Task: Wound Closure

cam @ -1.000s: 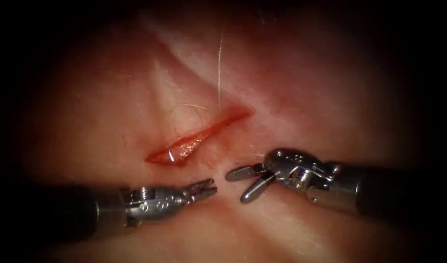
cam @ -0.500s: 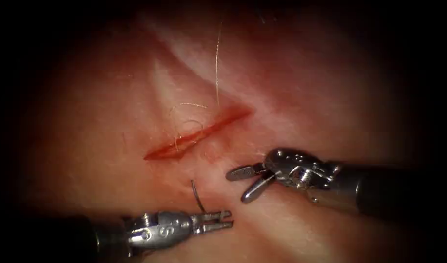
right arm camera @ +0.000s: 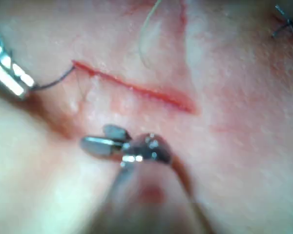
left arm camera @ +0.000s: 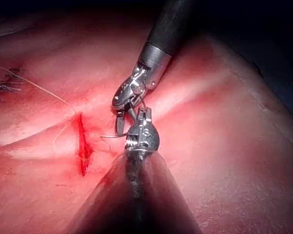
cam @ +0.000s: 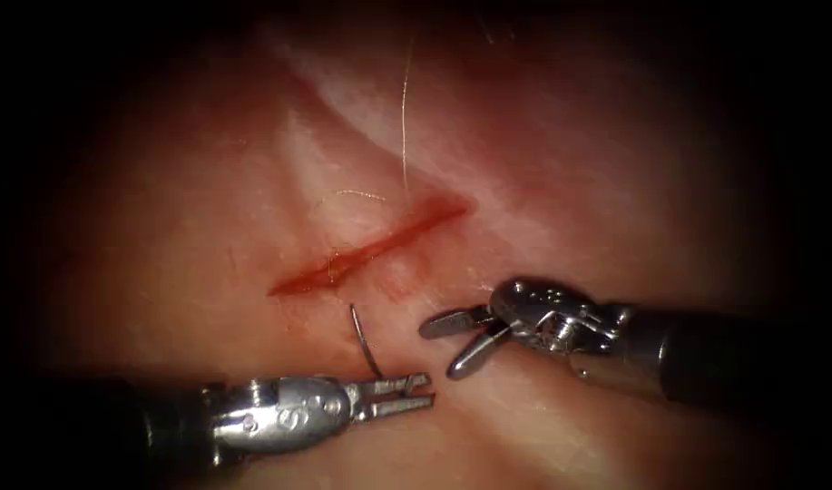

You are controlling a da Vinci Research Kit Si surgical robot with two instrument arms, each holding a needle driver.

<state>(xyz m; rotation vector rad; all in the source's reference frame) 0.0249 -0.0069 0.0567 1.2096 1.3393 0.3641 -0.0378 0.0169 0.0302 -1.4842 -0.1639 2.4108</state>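
The cut (cam: 370,247) runs slantwise across the tissue (cam: 570,181), narrow and red. Below it my left tool (cam: 423,392) is shut on the curved needle (cam: 363,340) near its rear end. The needle arcs up, tip toward the cut on its near right side, and I cannot tell if the tip touches the tissue. My right tool (cam: 441,347) stands open beside it and holds nothing. A pale thread (cam: 405,118) runs from the far tissue down to the cut. The wrist views show the needle (left arm camera: 109,138) (right arm camera: 53,84), the cut (left arm camera: 82,146) (right arm camera: 136,90) and the open right tool (right arm camera: 95,136).
Red fluid lines the cut. A short pale strand (cam: 361,193) lies just above it. Older dark stitches (left arm camera: 5,87) (right arm camera: 288,22) sit on the tissue well away from this cut. A pale ridge of tissue (cam: 343,100) rises beyond the cut.
My left tool has moved down and to the right, with the needle coming into view in its jaws. The cut has narrowed and the thread loop at it is gone. The right tool has stayed put.
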